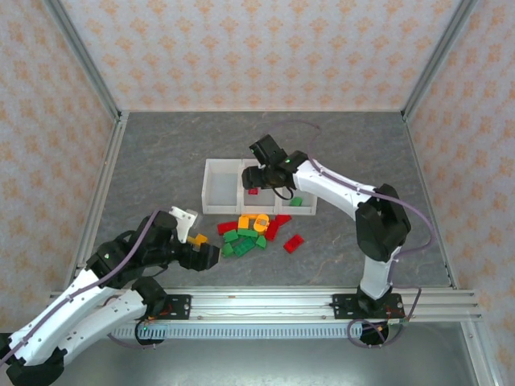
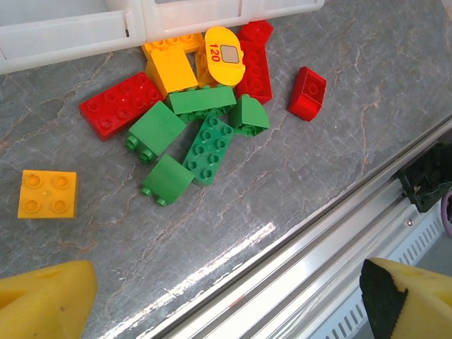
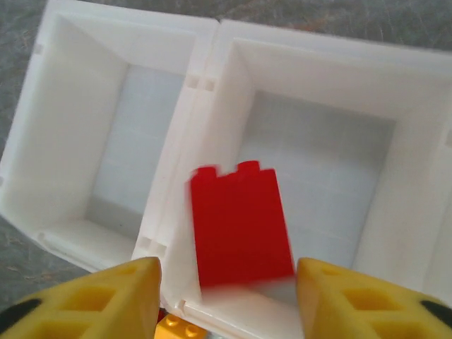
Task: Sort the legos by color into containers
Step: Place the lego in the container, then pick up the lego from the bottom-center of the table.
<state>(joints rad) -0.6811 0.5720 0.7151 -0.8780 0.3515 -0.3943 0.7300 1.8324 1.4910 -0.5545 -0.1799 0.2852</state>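
white arm links (image 1: 330, 186), black joints (image 1: 378, 227), yellow gripper fingers (image 3: 92, 300)

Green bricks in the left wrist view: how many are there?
5 green bricks, clustered together: uppermost, left, right, centre, lowest. More may hide under the others.

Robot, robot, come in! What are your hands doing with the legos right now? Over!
Right gripper open above middle bin, red brick loose between fingers. Left gripper open, empty, over table near yellow brick. Pile unsorted. Nothing blocking.
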